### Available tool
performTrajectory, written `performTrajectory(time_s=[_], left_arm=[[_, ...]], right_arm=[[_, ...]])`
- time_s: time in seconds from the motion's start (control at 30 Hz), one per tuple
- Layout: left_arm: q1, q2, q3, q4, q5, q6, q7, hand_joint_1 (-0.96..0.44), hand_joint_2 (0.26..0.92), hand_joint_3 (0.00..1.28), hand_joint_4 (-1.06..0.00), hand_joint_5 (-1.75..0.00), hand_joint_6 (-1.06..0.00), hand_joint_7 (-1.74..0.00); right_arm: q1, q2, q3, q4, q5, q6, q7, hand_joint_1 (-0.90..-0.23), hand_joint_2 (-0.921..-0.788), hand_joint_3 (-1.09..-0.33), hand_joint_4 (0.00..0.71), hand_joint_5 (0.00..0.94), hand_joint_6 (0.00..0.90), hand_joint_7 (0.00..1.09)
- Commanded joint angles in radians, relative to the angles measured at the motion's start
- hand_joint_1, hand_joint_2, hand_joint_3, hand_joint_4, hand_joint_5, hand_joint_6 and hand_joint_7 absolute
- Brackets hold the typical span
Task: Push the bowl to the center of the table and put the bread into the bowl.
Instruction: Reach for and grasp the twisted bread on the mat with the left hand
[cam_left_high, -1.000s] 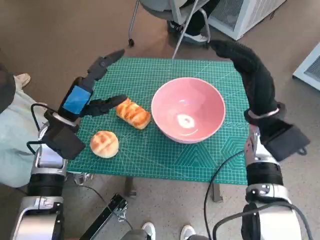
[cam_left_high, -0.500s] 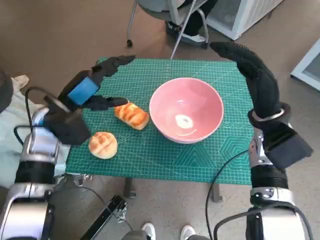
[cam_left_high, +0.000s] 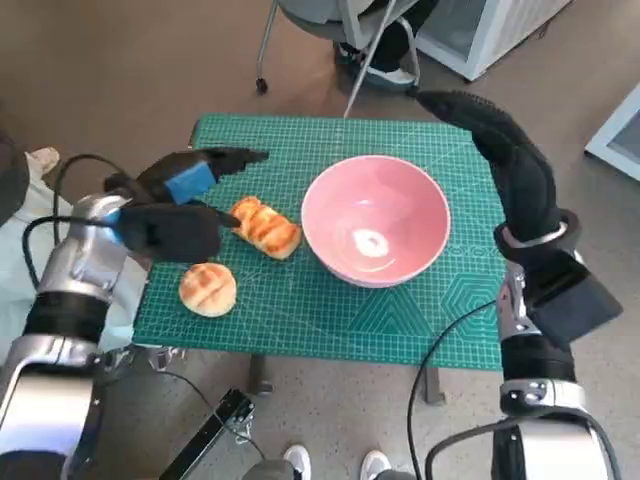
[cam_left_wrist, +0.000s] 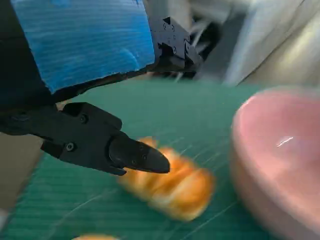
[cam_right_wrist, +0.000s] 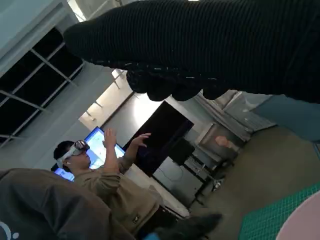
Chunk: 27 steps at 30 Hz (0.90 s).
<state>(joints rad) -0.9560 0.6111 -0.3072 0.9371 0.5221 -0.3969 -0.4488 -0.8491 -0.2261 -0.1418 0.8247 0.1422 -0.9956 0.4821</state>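
Observation:
A pink bowl (cam_left_high: 375, 218) stands right of the middle of the green mat (cam_left_high: 330, 300); the left wrist view shows its rim (cam_left_wrist: 280, 165). A long glazed bread (cam_left_high: 266, 226) lies just left of the bowl, also seen as bread (cam_left_wrist: 172, 185) in the left wrist view. A round bun (cam_left_high: 208, 289) sits nearer the front left. My left hand (cam_left_high: 185, 205) hovers over the mat beside the long bread, fingers spread, holding nothing. My right hand (cam_left_high: 495, 140) is raised over the mat's far right corner, fingers extended, empty.
A chair base and a person's feet (cam_left_high: 385, 55) stand beyond the far edge. A white cabinet (cam_left_high: 480, 30) is at the back right. The right wrist view shows a person (cam_right_wrist: 110, 185) wearing a headset. Cables hang below the front edge.
My left arm has swung and lowered, bringing the hand down closer to the long bread. The right hand has stayed near the far right corner. Bowl and breads have not moved.

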Motion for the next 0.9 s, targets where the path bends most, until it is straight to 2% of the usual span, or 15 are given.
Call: performTrajectory(time_s=[0.03, 0.37, 0.67, 0.9], left_arm=[[-0.072, -0.020, -0.054, 0.086, 0.060, 0.028, 0.019, -0.20, 0.822, 0.00, -0.24, 0.00, -0.36, -0.08], [-0.141, -0.084, -0.102, 0.239, 0.090, 0.082, 0.043, -0.16, 0.822, 0.00, -0.24, 0.00, -0.37, -0.06], [-0.167, -0.144, -0.145, 0.304, 0.120, 0.136, 0.102, -0.16, 0.821, 0.00, -0.25, 0.00, -0.39, -0.05], [-0.170, -0.186, -0.186, 0.330, 0.146, 0.130, 0.156, -0.17, 0.820, 0.00, -0.26, -0.01, -0.40, -0.04]], right_arm=[[0.024, -0.002, 0.005, 0.011, 0.013, 0.006, 0.004, -0.760, -0.921, -0.802, 0.258, 0.000, -0.001, 0.68], [0.041, -0.003, 0.012, -0.012, 0.016, 0.015, -0.002, -0.760, -0.921, -0.802, 0.257, 0.000, -0.001, 0.68], [0.054, -0.002, 0.012, -0.023, 0.009, 0.015, -0.016, -0.761, -0.921, -0.800, 0.258, 0.000, -0.001, 0.68], [0.067, 0.000, 0.016, -0.039, 0.013, 0.020, -0.022, -0.761, -0.921, -0.799, 0.258, 0.000, -0.001, 0.68]])
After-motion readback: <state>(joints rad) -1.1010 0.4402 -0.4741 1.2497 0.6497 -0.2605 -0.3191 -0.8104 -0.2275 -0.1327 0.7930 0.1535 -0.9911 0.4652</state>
